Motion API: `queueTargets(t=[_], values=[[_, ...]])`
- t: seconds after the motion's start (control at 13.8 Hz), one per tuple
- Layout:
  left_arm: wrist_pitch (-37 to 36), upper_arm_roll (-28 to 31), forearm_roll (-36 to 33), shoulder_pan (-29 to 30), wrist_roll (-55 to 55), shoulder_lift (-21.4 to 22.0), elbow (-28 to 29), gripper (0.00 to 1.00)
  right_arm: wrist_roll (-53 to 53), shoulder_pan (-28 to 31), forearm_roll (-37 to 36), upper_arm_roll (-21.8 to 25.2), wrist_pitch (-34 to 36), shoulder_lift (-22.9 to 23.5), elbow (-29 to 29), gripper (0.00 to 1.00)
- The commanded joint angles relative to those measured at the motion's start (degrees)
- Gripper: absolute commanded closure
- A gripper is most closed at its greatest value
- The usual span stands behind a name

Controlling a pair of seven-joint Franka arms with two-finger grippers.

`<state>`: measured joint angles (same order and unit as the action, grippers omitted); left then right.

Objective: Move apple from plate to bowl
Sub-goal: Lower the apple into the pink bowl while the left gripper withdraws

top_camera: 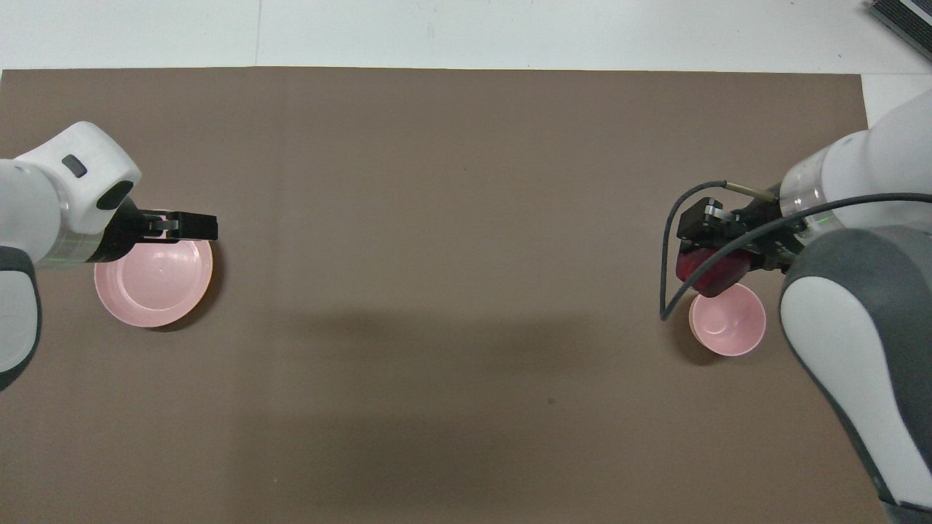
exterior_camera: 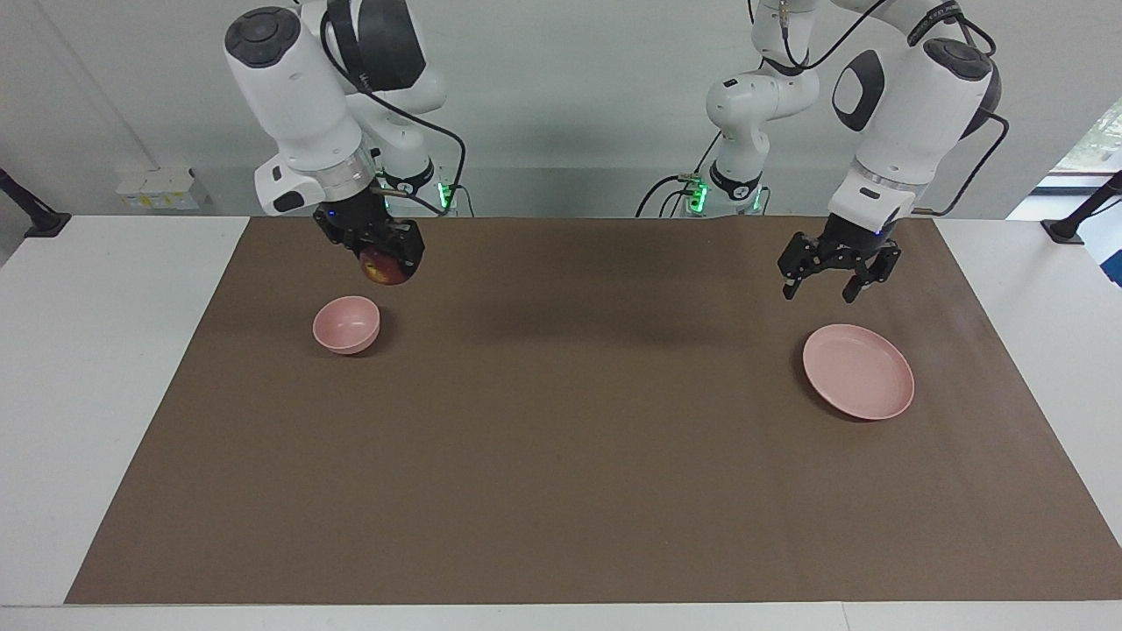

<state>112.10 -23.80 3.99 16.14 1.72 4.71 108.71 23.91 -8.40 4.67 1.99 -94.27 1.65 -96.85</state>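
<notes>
- Right gripper (exterior_camera: 388, 263) is clamped on the apple (exterior_camera: 382, 265), which I read as hanging in the air off the mat, high above the bowl (exterior_camera: 347, 323) but not yet squarely over it.
- From the overhead view I see the apple (top_camera: 710, 271) overlapping the bowl's (top_camera: 728, 320) rim on the side farther from the robots, so I judge the carry is nearly done and the drop is the step in hand.
- Plate (exterior_camera: 858, 371) sits bare at the left arm's end of the brown mat (exterior_camera: 561, 456), well apart from the bowl, so the pick-up half of the job looks finished.
- Left gripper (exterior_camera: 839, 279) hangs over the mat beside the plate with its fingers spread and nothing between them; I treat that arm as still drawing back to its own side.
- Next I would want the right gripper brought a little more over the bowl's centre, then lowered until the apple is inside the rim before the fingers part.
- My worry: the bowl is small and deep, only somewhat wider than the apple, so a release from this height or this offset could clip the rim and tip the bowl or send the fruit rolling across the mat.
- I would also keep the loose cable (top_camera: 673, 262) at the right wrist away from the bowl on the way down.
</notes>
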Motion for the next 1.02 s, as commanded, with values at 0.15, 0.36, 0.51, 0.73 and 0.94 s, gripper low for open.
queueTargets(t=[0.15, 0.36, 0.51, 0.73, 0.94], values=[[-10.8, -0.5, -5.8, 1.1, -1.4, 0.1, -3.7, 0.0, -8.6, 5.4, -3.3, -0.6, -6.8, -2.7, -14.0, 1.0], [-18.3, 1.6, -4.8, 1.8, -1.6, 0.2, -11.4, 0.0, -9.4, 7.7, -4.8, -0.6, -13.8, -2.3, -21.4, 1.0], [-21.6, 4.4, -2.1, 2.0, -1.6, 0.3, -16.6, 0.0, -12.2, 9.0, -4.8, -0.6, -17.2, -2.3, -25.0, 1.0], [-25.3, 8.3, -0.5, 1.9, -1.5, 0.6, -20.3, 0.0, -13.3, 10.9, -5.2, -0.6, -24.3, -2.1, -31.4, 1.0], [-25.3, 8.9, -0.7, 2.0, -1.0, 0.8, -20.0, 0.0, -13.3, 11.1, -5.2, -0.6, -28.1, 1.1, -31.8, 1.0]])
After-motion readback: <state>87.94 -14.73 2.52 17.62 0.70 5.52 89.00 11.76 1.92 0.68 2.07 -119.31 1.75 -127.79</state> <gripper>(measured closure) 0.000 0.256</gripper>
